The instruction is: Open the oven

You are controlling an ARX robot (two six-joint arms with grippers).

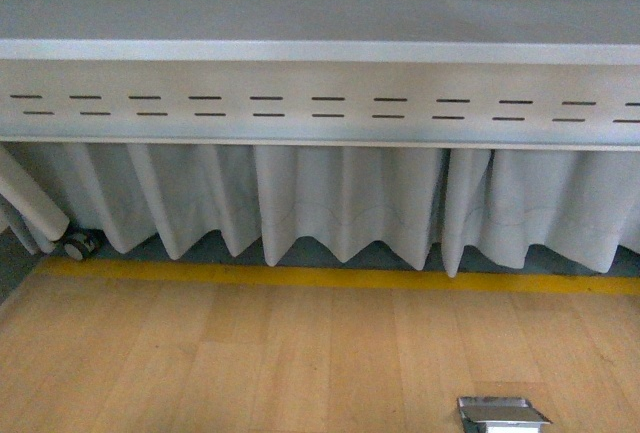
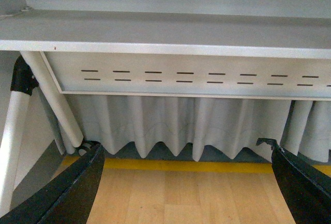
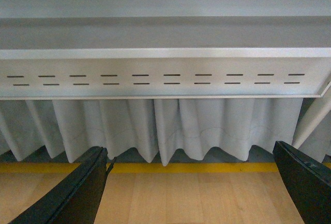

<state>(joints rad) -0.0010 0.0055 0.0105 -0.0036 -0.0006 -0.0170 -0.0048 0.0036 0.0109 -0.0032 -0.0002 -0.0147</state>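
The oven is out of view in all three views. My left gripper (image 2: 186, 151) is open, its black fingers (image 2: 77, 188) spread wide with only wooden floor between them. My right gripper (image 3: 194, 154) is open too, its black fingers (image 3: 77, 190) far apart over bare floor. Neither arm shows in the front view. Both wrist views face the underside of a grey table.
A grey table edge with a slotted metal panel (image 1: 320, 103) spans the front view, and a pleated white curtain (image 1: 340, 203) hangs below it. A yellow floor stripe (image 1: 330, 277) runs along the wooden floor (image 1: 250, 363). A metal floor box (image 1: 500, 415) sits low right; a caster wheel (image 1: 78, 245) and white table legs (image 2: 57, 105) stand at left.
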